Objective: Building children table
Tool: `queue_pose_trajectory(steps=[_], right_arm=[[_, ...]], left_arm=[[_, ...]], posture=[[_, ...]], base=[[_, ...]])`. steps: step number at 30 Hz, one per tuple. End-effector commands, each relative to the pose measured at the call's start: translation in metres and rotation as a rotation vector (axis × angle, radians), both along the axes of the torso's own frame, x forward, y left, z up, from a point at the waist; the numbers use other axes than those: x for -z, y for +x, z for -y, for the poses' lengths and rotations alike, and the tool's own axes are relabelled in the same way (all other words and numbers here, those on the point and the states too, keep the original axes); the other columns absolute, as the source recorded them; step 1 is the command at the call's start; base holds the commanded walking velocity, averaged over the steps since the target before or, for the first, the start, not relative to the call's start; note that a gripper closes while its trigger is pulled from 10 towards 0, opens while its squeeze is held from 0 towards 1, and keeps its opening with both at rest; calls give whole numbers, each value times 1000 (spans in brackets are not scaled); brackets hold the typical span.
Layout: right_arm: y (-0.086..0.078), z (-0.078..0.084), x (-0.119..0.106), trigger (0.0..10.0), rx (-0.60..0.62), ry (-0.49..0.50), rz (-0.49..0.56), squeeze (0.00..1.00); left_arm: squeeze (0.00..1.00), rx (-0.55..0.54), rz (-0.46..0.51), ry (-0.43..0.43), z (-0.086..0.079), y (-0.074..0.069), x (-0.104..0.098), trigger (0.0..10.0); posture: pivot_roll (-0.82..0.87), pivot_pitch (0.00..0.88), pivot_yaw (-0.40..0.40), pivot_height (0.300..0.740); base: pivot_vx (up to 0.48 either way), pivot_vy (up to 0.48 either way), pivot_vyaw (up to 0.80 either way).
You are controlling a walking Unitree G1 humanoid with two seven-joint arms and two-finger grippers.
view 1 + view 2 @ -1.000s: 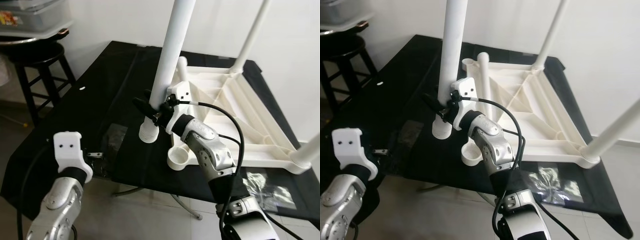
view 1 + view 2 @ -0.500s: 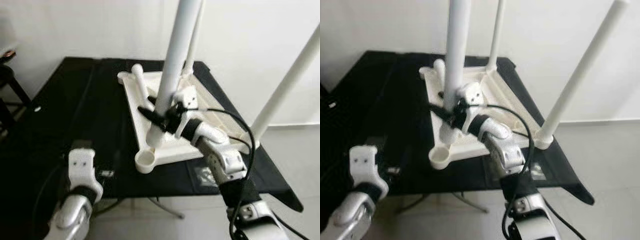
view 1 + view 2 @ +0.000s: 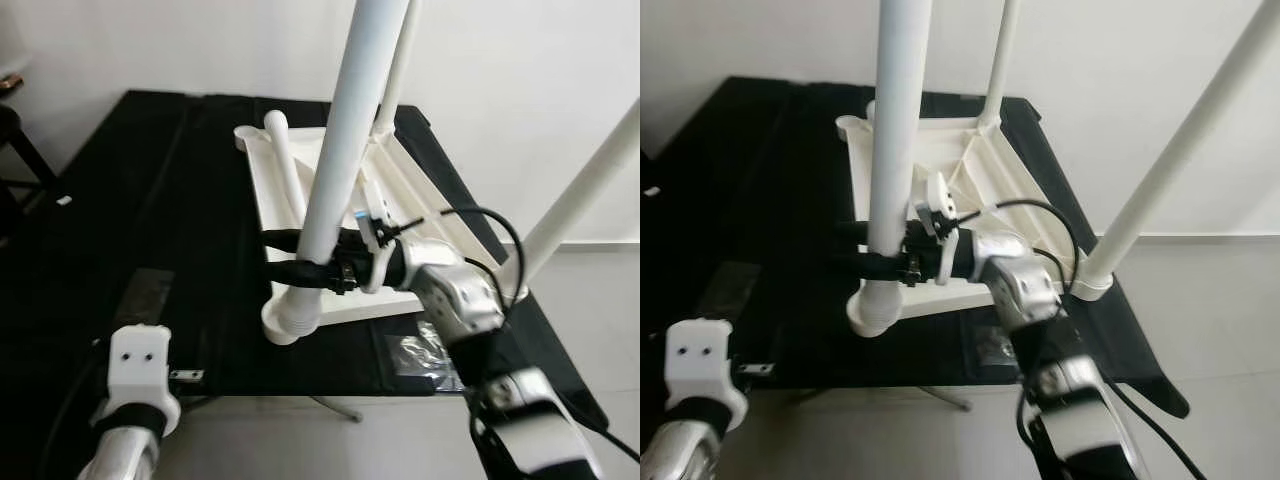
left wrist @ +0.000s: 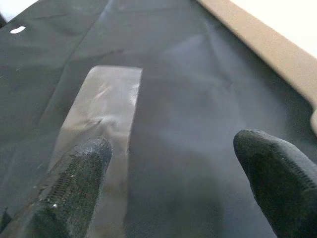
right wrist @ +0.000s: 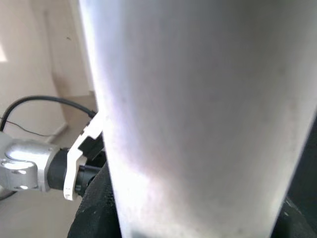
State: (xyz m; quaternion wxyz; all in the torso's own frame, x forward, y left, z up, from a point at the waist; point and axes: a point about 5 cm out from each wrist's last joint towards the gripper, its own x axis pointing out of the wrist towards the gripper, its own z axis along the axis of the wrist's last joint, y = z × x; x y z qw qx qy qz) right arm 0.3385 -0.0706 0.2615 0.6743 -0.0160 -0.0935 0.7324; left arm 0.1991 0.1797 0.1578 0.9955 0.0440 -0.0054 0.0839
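Note:
The white children's table top (image 3: 410, 205) lies upside down on the black table (image 3: 170, 180). Two white legs stand in its far corner (image 3: 398, 60) and right corner (image 3: 590, 190). A third leg (image 3: 283, 160) lies loose across the top. My right gripper (image 3: 300, 258) is shut on a fourth leg (image 3: 335, 170), held upright. Its ribbed lower end (image 3: 292, 315) rests at the near corner socket. In the right wrist view that leg (image 5: 198, 109) is very close. My left gripper (image 4: 173, 148) hovers open over the black surface at the near left, holding nothing.
A clear plastic bag (image 3: 425, 350) lies by the table's front edge, under my right arm. Another clear plastic piece (image 4: 104, 109) lies on the black surface beneath my left gripper. A dark stool (image 3: 12, 135) stands at the far left. A white wall is behind.
The camera has shifted. My right gripper has moved the leg across, so its ribbed end now sits at the near corner socket. The wrist has turned level.

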Motion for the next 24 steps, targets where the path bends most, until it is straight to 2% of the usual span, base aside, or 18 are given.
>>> queue_pose_trajectory(steps=[1,6,8,11,14,18,24], right_arm=[[0,0,-6,10000,-58,23,-18,0],[3,-5,-12,10000,-128,7,-13,0],[-1,-11,-17,10000,-232,-56,29,0],[-4,-14,-22,10000,-276,-97,69,0],[-6,-15,-25,10000,-290,-117,92,0],[-8,-18,-44,10000,-312,-153,186,0],[-6,-19,-47,10000,-314,-156,192,0]], left_arm=[[0,-14,-6,41,0,-8,-4,10000],[0,-2,7,97,1,-10,-10,10000],[0,14,19,132,4,-14,-16,10000],[0,16,17,138,5,-18,-18,10000],[0,16,16,140,5,-19,-18,10000],[0,8,13,148,6,-21,-20,10000],[0,6,8,153,7,-21,-21,10000]], posture=[[38,338,-87,740],[43,397,-92,740],[42,424,-92,740],[40,437,-96,740],[40,437,-96,740],[33,444,-104,740],[29,445,-112,740]], base=[[0,0,0],[0,0,0],[0,0,0],[0,0,0],[0,0,0],[0,0,0],[0,0,0]])
